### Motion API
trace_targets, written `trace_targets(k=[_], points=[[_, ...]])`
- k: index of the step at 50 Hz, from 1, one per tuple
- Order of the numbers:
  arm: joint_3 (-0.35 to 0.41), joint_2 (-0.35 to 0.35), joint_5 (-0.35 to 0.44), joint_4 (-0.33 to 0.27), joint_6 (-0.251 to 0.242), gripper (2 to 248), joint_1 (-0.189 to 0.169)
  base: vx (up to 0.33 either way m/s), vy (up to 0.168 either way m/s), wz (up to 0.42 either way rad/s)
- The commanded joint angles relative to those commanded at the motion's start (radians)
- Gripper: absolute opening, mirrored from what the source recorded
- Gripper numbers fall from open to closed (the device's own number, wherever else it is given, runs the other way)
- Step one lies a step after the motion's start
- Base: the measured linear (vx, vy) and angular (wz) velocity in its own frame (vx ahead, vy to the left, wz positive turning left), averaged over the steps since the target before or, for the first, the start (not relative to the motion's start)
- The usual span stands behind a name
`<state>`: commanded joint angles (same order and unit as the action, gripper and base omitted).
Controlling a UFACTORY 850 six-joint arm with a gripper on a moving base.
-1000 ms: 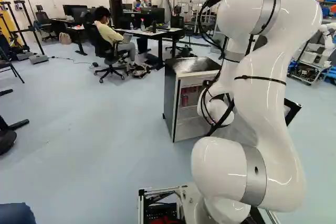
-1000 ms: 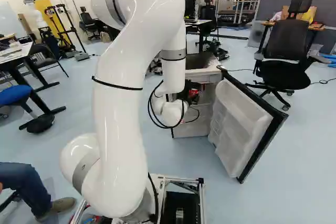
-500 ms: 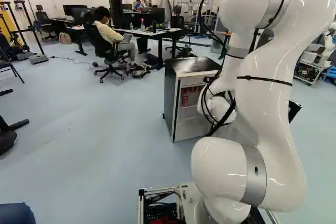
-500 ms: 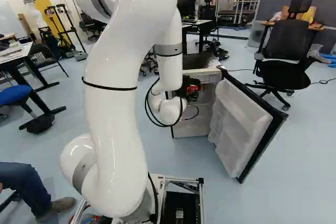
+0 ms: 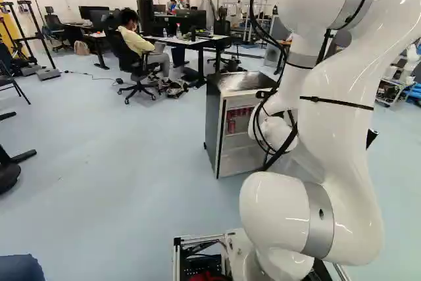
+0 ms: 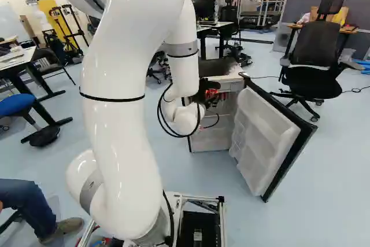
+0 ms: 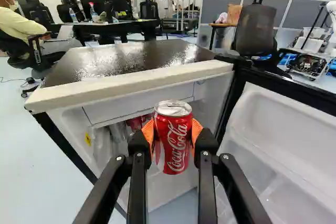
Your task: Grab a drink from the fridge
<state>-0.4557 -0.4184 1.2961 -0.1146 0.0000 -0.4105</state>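
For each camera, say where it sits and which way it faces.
Left base view: behind the arm, to its left, facing ahead; arm and fridge show.
Right base view: behind, to its right, facing ahead; arm and open door show.
Wrist view: on the wrist, looking along the pincer at its gripped can.
All three share the fridge.

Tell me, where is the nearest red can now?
In the wrist view, the red can is clamped in the gripper, in front of the open fridge.
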Motion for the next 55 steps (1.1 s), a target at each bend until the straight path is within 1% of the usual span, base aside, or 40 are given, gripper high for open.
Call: trace_targets(k=[25,55], points=[[0.011,0.07,-0.037,0.0,0.0,92,0.002,0.0,0.0,0.0],[-0.019,0.118,-0.09,0.0,0.0,92,0.014,0.0,0.0,0.0]])
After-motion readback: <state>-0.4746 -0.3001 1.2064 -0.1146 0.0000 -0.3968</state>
